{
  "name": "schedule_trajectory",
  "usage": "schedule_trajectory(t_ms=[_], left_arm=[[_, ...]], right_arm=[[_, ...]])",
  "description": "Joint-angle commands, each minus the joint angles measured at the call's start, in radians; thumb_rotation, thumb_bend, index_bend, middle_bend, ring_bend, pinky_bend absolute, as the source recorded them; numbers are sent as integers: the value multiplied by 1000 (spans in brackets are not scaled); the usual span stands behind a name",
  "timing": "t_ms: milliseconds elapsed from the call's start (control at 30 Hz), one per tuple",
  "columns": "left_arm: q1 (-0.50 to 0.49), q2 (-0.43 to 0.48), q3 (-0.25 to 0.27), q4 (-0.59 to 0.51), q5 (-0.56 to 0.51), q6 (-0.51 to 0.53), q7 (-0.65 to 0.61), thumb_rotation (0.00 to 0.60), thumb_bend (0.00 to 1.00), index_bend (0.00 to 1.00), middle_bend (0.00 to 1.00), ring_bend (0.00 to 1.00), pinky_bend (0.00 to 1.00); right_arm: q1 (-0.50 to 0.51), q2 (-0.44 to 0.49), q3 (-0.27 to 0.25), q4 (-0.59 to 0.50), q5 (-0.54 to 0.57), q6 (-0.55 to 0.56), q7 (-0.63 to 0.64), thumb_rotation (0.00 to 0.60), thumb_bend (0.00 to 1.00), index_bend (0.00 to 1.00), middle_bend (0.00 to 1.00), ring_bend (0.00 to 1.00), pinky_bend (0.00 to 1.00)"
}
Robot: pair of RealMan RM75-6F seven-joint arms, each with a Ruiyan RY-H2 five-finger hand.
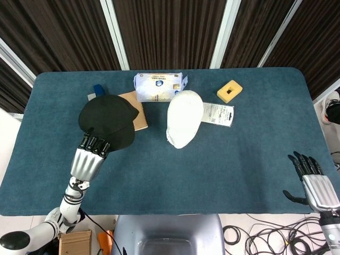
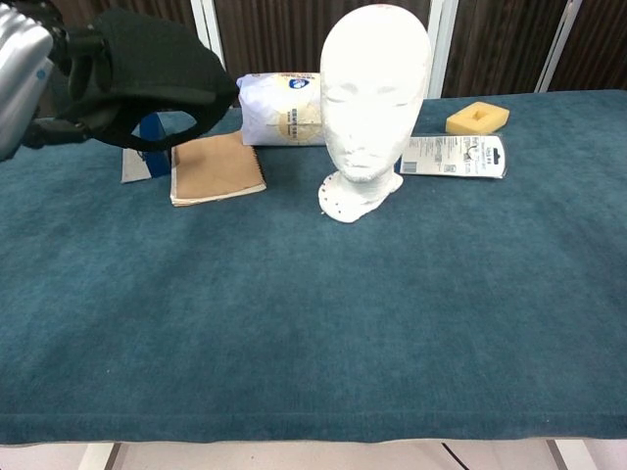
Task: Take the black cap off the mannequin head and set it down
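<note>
Other things lying on the blue counter (image 2: 294, 323)

A brown notebook (image 2: 217, 166) lies flat near the back. A small dark blue thing (image 2: 152, 132) sits on a grey card (image 2: 133, 168) just beside it. A white plastic packet (image 1: 159, 87) lies behind the notebook. A flat white packet with print (image 2: 454, 156) lies further along, and a yellow sponge block (image 1: 229, 91) with a hole sits near it.

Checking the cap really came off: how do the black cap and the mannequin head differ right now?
The black cap is dark and held up off the table by the left hand; the mannequin head is white, bare, and stands upright on the table. The cap is left of the head, apart from it.
</note>
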Motion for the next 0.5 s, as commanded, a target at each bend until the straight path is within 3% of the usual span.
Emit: schedule_trajectory(t_ms=[33, 133, 233, 400, 500], left_arm=[[58, -63, 32, 94, -17, -81, -29, 600, 411, 481, 529, 474, 322], [87, -86, 30, 107, -47, -142, -34, 600, 347, 242, 369, 339, 291], [111, -104, 26, 101, -66, -173, -10, 600, 300, 100, 249, 239, 284], [147, -84, 49, 21, -66, -220, 45, 600, 243, 18, 149, 148, 271], [177, -45, 68, -88, -72, -261, 107, 600, 223, 0, 108, 112, 267]], right_arm=[[2, -3, 2, -3, 2, 0, -7, 600, 130, 0, 0, 0, 6], [4, -5, 3, -3, 8, -5, -13, 600, 130, 0, 0, 0, 6], [3, -6, 4, -3, 11, -5, -13, 600, 130, 0, 0, 0, 6], [2, -6, 5, -2, 9, 2, -9, 600, 130, 0, 0, 0, 7], [1, -7, 4, -1, 7, 2, -8, 600, 130, 0, 0, 0, 7]])
